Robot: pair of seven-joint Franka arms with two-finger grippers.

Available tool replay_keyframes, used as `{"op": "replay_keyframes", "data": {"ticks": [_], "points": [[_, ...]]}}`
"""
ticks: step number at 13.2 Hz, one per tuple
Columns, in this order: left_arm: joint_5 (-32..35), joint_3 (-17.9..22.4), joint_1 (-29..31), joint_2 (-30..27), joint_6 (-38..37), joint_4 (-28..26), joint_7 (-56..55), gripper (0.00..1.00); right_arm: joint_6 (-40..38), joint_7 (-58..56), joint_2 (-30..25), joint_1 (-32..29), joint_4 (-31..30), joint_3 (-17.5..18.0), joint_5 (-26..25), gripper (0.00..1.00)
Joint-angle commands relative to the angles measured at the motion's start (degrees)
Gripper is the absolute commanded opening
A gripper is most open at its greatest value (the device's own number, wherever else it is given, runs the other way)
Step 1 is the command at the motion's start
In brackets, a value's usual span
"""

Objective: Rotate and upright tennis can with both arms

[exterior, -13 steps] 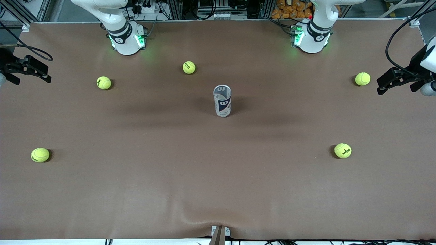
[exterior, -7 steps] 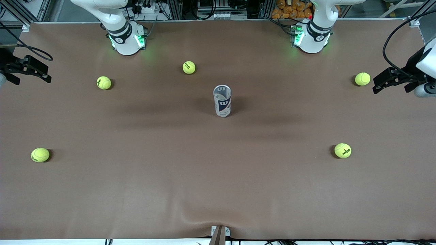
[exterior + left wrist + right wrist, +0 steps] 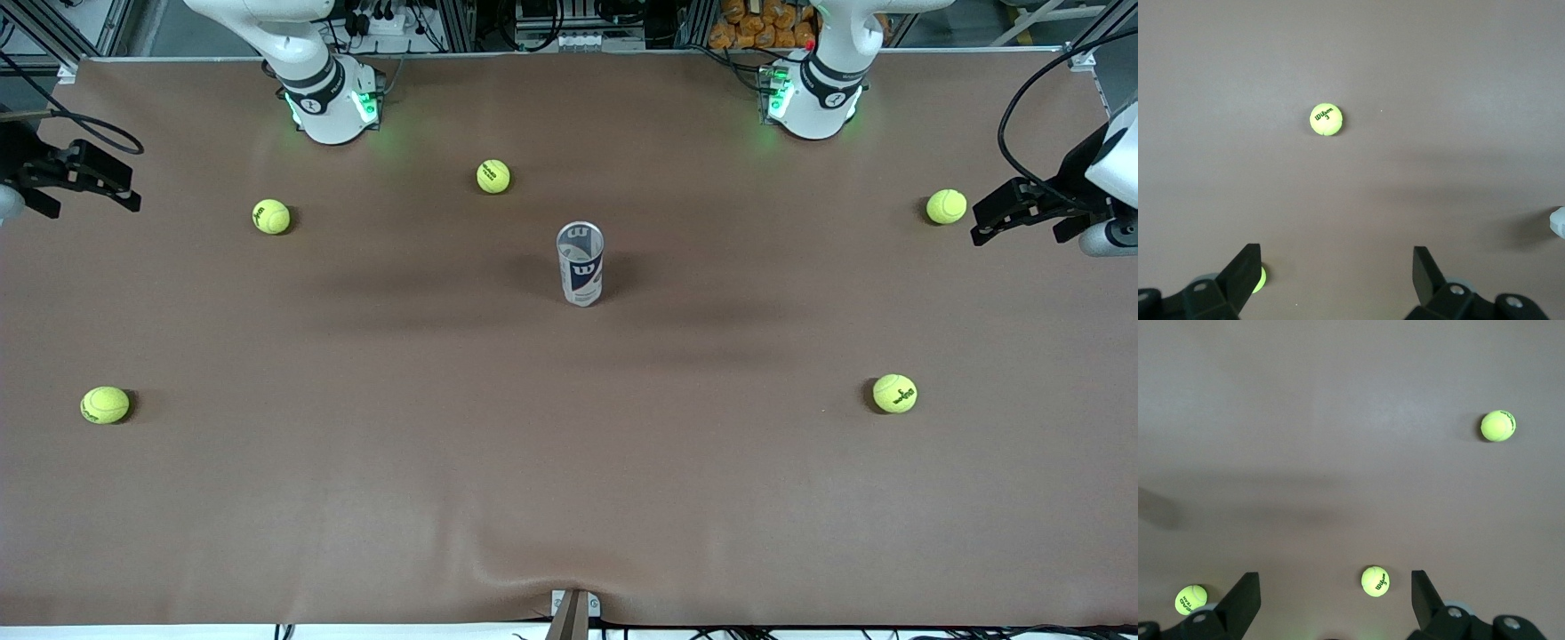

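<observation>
Standing upright at the middle of the counter [image 3: 569, 498], the tennis can [image 3: 580, 264] looks finished with, while the left hand [image 3: 1000, 216] and right hand [image 3: 98, 182] hang released over opposite counter ends, well apart from it.

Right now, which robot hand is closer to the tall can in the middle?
Left, slightly. The left gripper hangs toward the left arm's end of the table, the right gripper toward the right arm's end, both open and well away from the upright tennis can.
</observation>
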Motion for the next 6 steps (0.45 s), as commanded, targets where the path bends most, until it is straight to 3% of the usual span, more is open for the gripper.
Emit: {"op": "replay_keyframes", "data": {"ticks": [1, 6], "points": [[-0.96, 0.15, 0.19, -0.07, -0.74, 0.43, 0.29, 1.0, -0.54, -0.52, 0.1, 1.55, 2.24, -0.25, 0.54, 1.0], [-0.96, 0.06, 0.19, -0.24, -0.91, 0.43, 0.47, 1.0, -0.63, -0.53, 0.72, 2.0, 3.82, -0.42, 0.01, 1.0]]}}
